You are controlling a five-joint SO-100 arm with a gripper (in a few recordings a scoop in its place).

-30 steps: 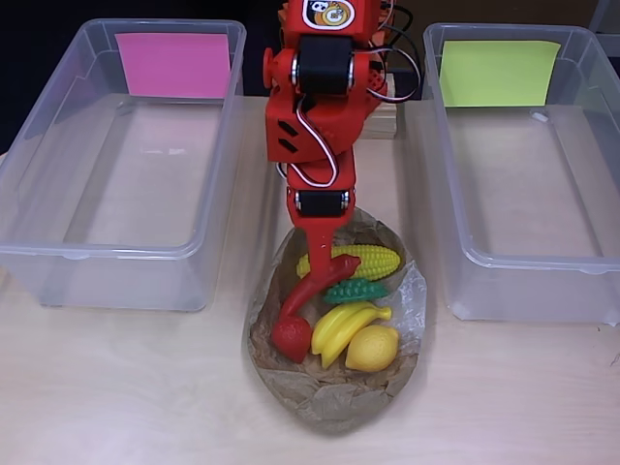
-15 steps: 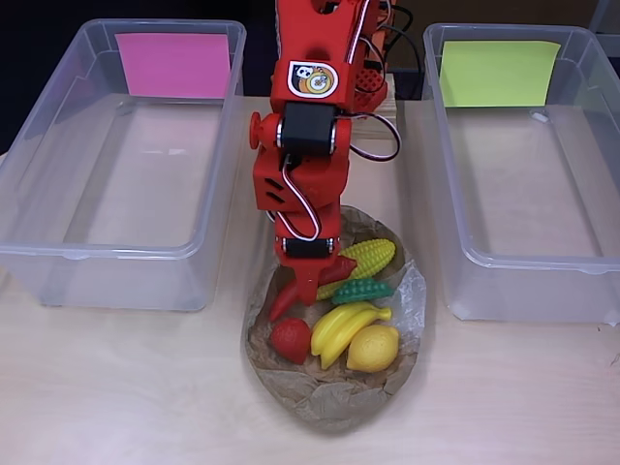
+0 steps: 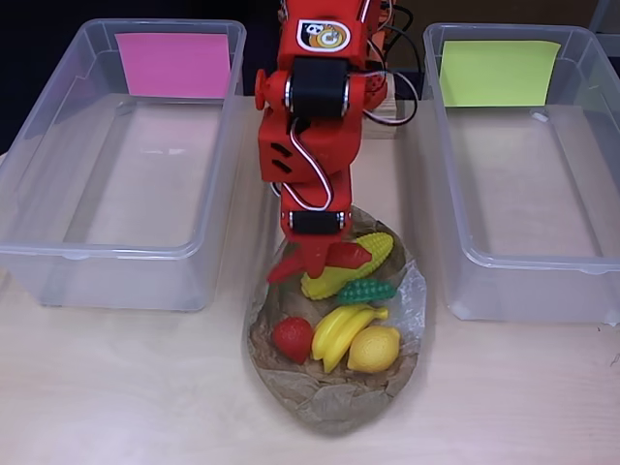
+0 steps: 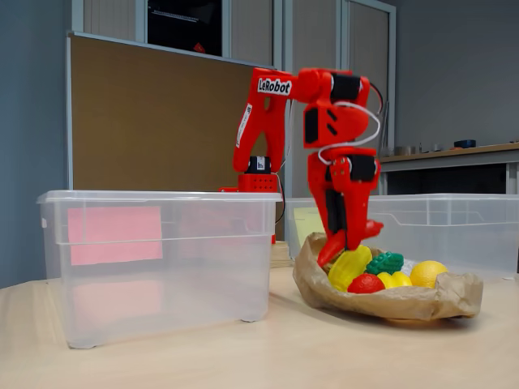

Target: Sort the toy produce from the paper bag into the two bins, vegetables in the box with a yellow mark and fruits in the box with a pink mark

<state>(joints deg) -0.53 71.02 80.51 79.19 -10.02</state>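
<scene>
Currently gripper (image 3: pixel 312 262) sits at the paper bag's (image 3: pixel 334 402) far-left rim, jaws nearly closed, pinching a red pepper. Corn (image 3: pixel 351 264) lies directly under and right of it, long axis rising toward far right, yellow-marked bin (image 3: pixel 523 281) further right.

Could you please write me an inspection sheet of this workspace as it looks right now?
Surface: pale wooden table, bare around the bins.
Job's things: paper bag lies open, holding corn, a green vegetable, bananas, lemon and strawberry. Pink-marked bin and yellow-marked bin hold no produce.
Clutter: nothing seen.
Grippers: red tool is over the bag's upper end, its jaws nearly closed on a red pepper; whether it touches the corn cannot be told.
Cables: white wires loop along the arm.
Surroundings: a brown board stands behind the table in the fixed view.
</scene>
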